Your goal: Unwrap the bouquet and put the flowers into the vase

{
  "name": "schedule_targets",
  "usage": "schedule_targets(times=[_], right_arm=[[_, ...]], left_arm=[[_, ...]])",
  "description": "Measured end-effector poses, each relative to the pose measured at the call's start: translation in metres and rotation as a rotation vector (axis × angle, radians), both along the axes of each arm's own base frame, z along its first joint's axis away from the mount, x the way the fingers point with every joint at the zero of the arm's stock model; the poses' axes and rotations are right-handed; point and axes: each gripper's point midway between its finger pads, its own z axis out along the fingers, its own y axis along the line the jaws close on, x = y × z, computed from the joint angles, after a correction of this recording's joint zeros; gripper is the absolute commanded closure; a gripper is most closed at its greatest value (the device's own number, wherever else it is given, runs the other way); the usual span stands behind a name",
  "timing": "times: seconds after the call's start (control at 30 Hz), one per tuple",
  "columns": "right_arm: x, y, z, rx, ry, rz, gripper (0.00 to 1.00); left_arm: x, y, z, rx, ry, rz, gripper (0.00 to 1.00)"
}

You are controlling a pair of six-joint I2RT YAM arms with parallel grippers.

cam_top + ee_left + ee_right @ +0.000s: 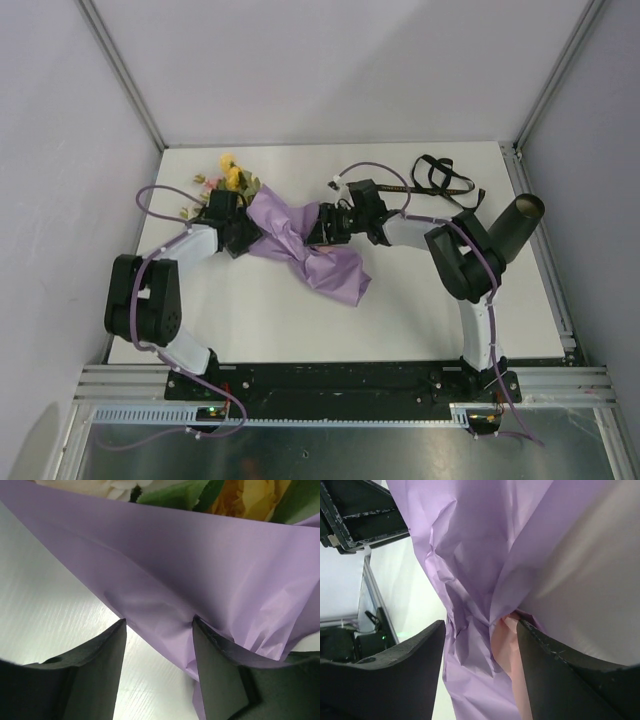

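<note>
Vase near right edge of counter, mouth dark, contents unseen. Bouquet mid-counter, lilac wrap crumpled, flowers toward far-left corner; black ribbon loose near far edge. Left claw and right claw part-open, each straddling wrap.

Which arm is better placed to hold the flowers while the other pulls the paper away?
Left, probably: the left gripper sits by the flowers, at the rim of the paper; the right gripper straddles its crumpled middle.
</note>
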Motion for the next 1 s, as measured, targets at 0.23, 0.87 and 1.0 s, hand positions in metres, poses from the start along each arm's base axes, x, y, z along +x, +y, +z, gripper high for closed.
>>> schedule_targets(times=[0.23,0.87,1.0], right_arm=[[0.034,0.008,0.005,-0.007,-0.109,-0.104,0.63],[0.075,0.021,0.015,-0.075,-0.242,-0.218,1.0],[0.069,0.02,0.025,-0.087,-0.274,-0.192,1.0]], left_arm=[[0.029,0.006,0.003,0.004,-0.013,0.024,0.4],[0.01,0.017,0.078,0.027,-0.176,-0.025,0.12],[-0.015,0.021,0.108,0.045,-0.249,-0.047,0.01]])
